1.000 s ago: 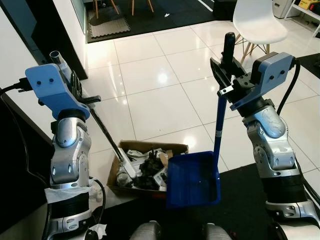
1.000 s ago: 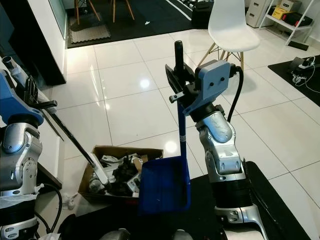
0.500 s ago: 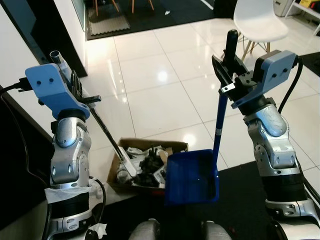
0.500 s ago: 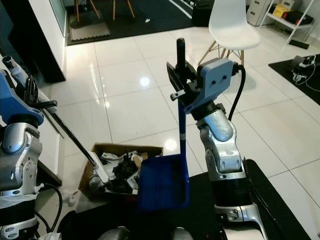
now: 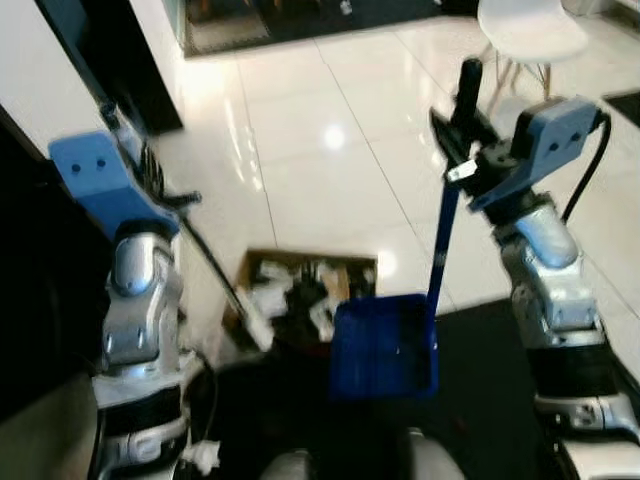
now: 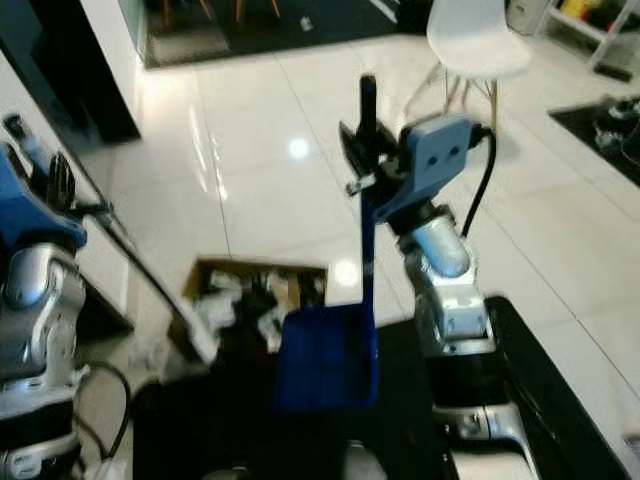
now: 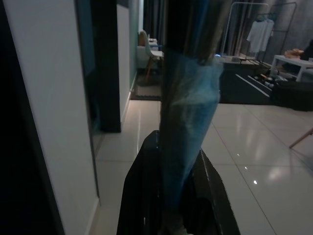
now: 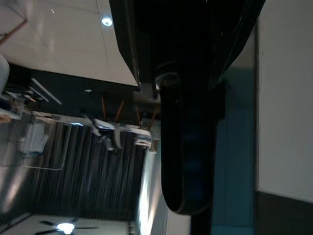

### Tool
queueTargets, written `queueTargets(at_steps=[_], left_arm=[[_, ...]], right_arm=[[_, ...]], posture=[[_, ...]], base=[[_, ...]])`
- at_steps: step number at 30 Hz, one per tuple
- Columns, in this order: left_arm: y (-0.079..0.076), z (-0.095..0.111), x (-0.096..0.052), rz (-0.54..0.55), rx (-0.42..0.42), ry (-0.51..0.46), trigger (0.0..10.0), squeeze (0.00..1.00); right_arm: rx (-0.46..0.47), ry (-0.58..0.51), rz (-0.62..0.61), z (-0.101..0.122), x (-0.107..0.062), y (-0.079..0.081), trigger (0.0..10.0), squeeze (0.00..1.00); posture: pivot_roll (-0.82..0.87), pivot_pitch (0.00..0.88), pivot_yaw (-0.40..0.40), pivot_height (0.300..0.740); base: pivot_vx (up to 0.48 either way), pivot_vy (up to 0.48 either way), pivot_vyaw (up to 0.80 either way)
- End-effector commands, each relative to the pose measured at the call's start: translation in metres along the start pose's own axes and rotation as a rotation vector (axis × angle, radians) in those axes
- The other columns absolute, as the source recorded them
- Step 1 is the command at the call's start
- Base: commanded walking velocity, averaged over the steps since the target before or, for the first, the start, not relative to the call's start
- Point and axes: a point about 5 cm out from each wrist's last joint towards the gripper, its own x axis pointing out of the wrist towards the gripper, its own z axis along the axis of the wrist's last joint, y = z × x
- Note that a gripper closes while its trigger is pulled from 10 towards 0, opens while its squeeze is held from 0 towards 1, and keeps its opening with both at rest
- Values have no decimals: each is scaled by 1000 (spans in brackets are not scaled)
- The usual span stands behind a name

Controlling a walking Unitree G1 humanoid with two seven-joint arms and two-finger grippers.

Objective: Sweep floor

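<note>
1. The right gripper [image 5: 462, 130], at 2 o'clock in the head view, is clamped around the upright handle of the blue dustpan [image 5: 385, 345], whose pan hangs low at centre.
2. The left gripper [image 5: 150, 170], at 10 o'clock, pinches the broom [image 5: 215, 270] by its slanted handle.
3. The broom's head reaches a cardboard box [image 5: 300, 290] of debris on the white tiled floor [image 5: 320, 170].
4. A white chair [image 5: 530, 25] stands at 1 o'clock.
</note>
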Motion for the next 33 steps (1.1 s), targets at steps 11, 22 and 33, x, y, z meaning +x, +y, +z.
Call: queueTargets(at_steps=[11, 22, 33], left_arm=[[1, 8, 0, 2, 14, -49, 10000, 0], [2, 8, -1, 5, 18, -49, 10000, 0], [1, 8, -1, -3, 19, -47, 10000, 0]], right_arm=[[2, -28, 4, 5, 4, 2, 10000, 0], [5, -27, 8, 5, 5, 3, 10000, 0], [9, -23, 3, 4, 5, 3, 10000, 0]], posture=[[42, 10, 33, 740], [44, 16, 30, 740], [45, 18, 32, 740]], base=[[-380, 0, 0], [-232, 0, 0], [0, 0, 0]])
